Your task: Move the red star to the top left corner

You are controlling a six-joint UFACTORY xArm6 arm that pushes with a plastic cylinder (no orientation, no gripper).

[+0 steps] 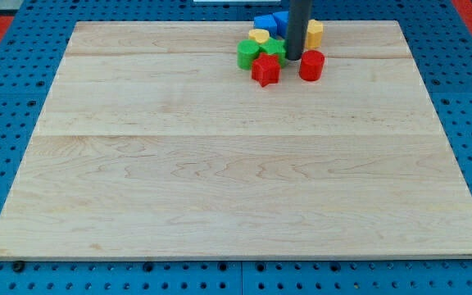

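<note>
From the near edge the wooden board lies bare until the cluster of blocks near its far edge. Nearest in that cluster is the red star. Just right of the star stands a red cylinder; touching the star's far left side is a green block, with a green star directly behind. My tip stands just behind and right of the red star, between it and the cylinder. I have no jaws, only a rod, so nothing is grasped. Farther off are a yellow heart, a yellow block and blue blocks. I judge the star light, stiff and easily spun, so I would push its right side squarely. No containers are here.
</note>
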